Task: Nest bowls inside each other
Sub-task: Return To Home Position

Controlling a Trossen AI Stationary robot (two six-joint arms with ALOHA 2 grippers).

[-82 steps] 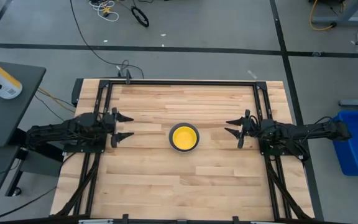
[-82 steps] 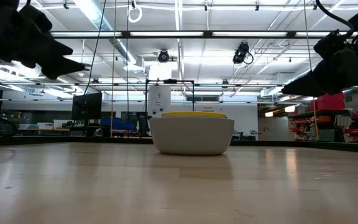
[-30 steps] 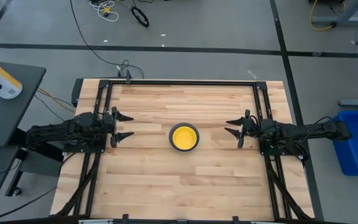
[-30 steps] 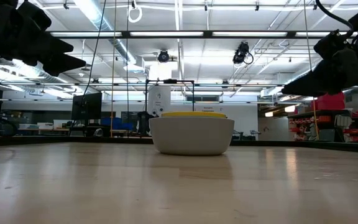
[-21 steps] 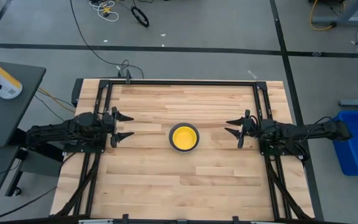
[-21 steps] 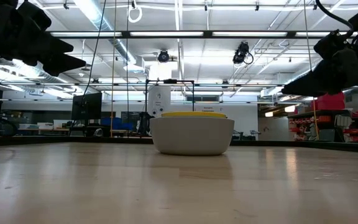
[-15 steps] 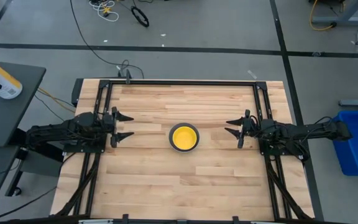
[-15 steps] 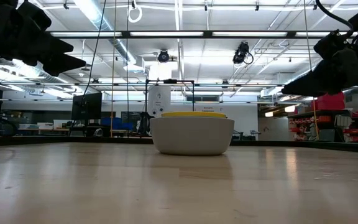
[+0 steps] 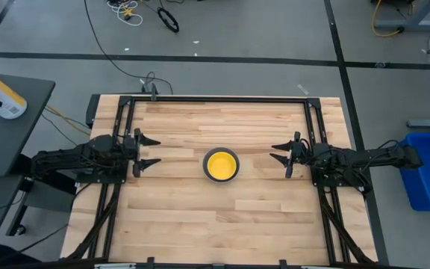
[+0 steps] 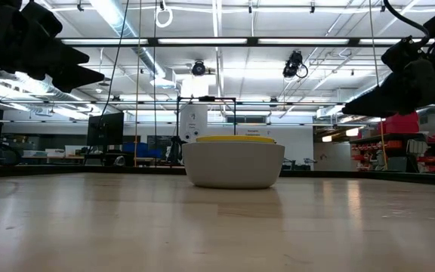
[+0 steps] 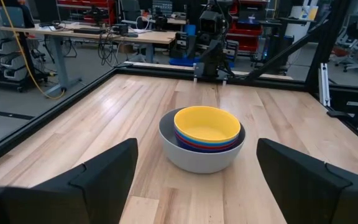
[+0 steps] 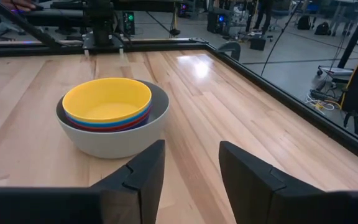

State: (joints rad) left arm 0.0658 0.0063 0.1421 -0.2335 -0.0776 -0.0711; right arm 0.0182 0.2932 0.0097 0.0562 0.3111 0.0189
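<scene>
Four nested bowls (image 11: 202, 138), yellow innermost, grey outermost

Red bowl (image 12: 114, 130) and blue bowl (image 12: 106, 126) — mostly hidden, only rims showing.

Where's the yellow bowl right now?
High view: the yellow bowl sits at the table centre, nested topmost in the grey bowl, midway between the left gripper and right gripper.

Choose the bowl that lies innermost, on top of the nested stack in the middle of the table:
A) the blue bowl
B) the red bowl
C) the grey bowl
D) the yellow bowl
D: in both wrist views the yellow bowl sits uppermost with its whole inside showing, while the grey bowl is the outermost and rests on the table.
</scene>
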